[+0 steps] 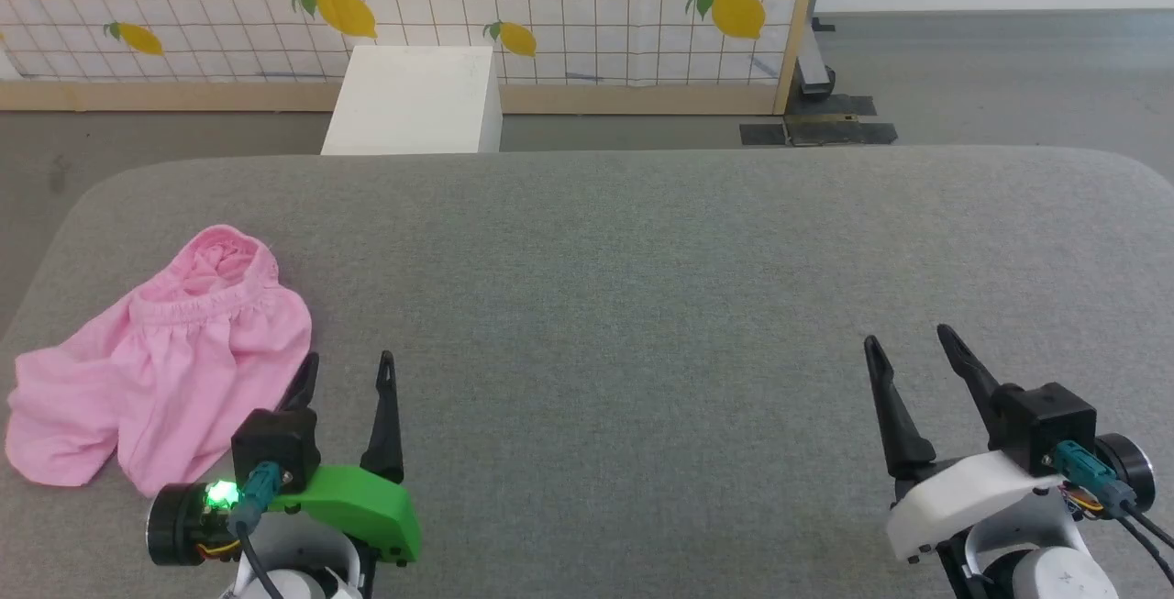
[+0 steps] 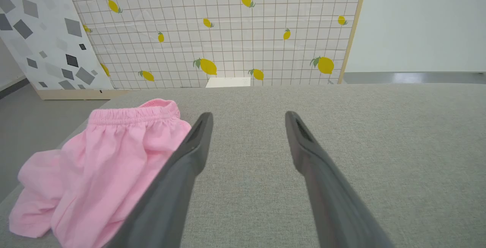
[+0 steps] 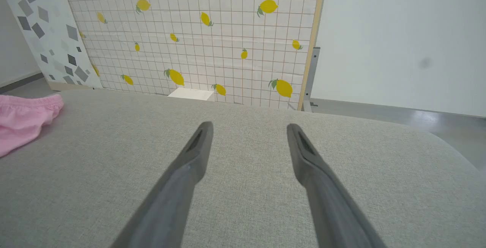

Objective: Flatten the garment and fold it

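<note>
Crumpled pink shorts (image 1: 174, 351) lie at the left end of a grey fabric surface (image 1: 642, 287), waistband toward the far side. The left gripper (image 1: 348, 359) sits just beside them, fingers apart and empty; neither finger touches the cloth. The right gripper (image 1: 906, 335), also apart and empty, is well away. A white box (image 1: 413, 99) stands beyond; its inside is hidden.
</note>
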